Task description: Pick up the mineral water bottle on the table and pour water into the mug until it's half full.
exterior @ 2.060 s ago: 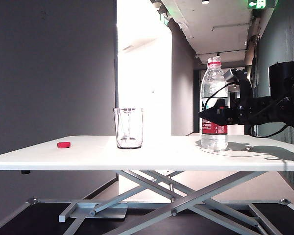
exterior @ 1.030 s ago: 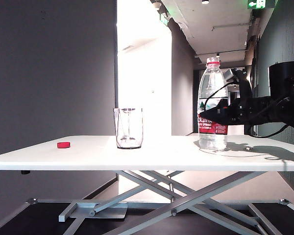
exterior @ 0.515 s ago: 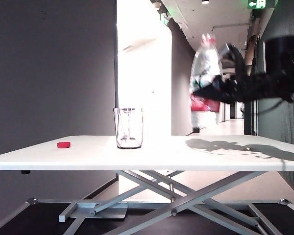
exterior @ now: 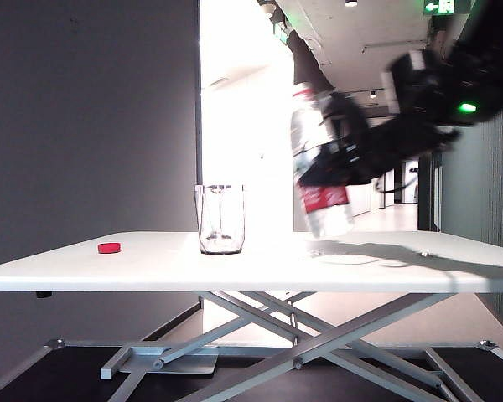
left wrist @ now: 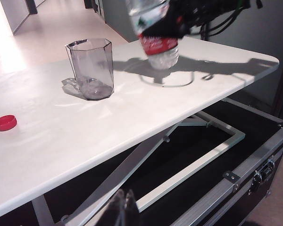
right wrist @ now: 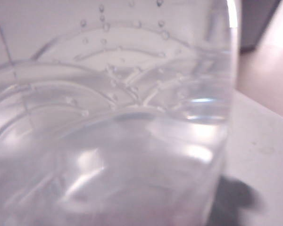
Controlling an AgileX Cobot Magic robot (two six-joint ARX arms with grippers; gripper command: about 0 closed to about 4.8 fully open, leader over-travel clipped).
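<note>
The mineral water bottle (exterior: 317,159) hangs in the air above the table (exterior: 251,272), right of the mug, with its top leaning left. My right gripper (exterior: 322,174) is shut on it at the red-and-white label. Its clear, water-filled body (right wrist: 108,117) fills the right wrist view and hides the jaws. The mug (exterior: 220,219) is a clear tumbler standing upright near the table's middle. In the left wrist view the mug (left wrist: 90,68) stands beside the lifted bottle (left wrist: 159,46). My left gripper (left wrist: 124,208) is shut and empty, low beside the table's near edge.
A small red cap (exterior: 109,248) lies on the table far left of the mug, and the same cap (left wrist: 5,122) shows in the left wrist view. The crossed grey legs (exterior: 318,335) stand under the tabletop. A black case (left wrist: 254,174) sits on the floor below.
My right gripper has lifted the bottle off the table and carried it up and left toward the mug. The bottle now tilts, top leaning left. The mug and cap have not moved.
</note>
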